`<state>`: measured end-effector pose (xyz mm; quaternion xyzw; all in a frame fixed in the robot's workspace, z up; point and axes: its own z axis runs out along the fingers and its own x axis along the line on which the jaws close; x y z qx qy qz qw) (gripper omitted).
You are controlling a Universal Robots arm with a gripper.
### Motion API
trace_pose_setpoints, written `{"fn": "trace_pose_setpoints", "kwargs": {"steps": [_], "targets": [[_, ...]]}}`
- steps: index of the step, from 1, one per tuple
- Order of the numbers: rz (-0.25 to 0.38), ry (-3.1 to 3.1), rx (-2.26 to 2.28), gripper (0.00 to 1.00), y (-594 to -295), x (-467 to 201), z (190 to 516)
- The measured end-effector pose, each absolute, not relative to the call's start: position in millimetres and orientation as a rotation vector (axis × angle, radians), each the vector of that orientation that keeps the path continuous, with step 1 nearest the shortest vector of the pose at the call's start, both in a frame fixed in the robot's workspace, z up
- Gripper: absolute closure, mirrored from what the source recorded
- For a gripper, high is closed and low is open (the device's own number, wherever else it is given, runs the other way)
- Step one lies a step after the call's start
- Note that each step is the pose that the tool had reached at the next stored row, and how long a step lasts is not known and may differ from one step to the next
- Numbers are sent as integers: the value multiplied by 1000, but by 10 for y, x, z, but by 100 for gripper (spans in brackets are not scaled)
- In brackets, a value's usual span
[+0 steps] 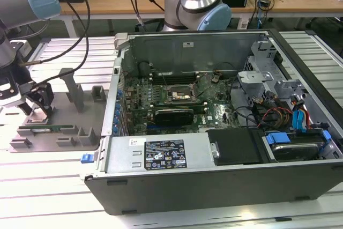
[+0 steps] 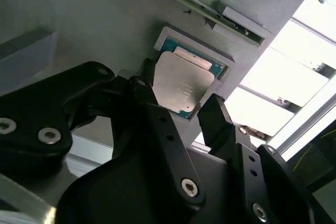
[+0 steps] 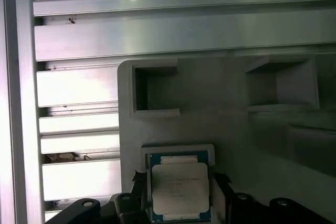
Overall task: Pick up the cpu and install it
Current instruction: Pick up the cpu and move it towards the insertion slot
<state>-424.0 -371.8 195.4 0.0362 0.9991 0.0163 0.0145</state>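
- The small, flat, square, silver-topped cpu is being cradled in a recess of the grey plastic tray, not yet lifted.
- It is being straddled by the black end effector; whether it is being gripped cannot be told.
- The square socket inside the open computer case is being left unfilled.

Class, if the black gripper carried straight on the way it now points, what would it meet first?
Most likely the small square silver-topped cpu, lying in a recess of the grey plastic tray, directly ahead of the gripper. The gap between them is hard to judge.
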Motion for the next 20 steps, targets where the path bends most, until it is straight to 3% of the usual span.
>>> {"fn": "trace_pose_setpoints", "kwargs": {"steps": [7,9,20], "targets": [[47,3110,113,40,-3716,-4241,1948],[47,3110,113,33,-3716,-4241,1948],[18,3112,63,33,-3716,-4238,1920]]}}
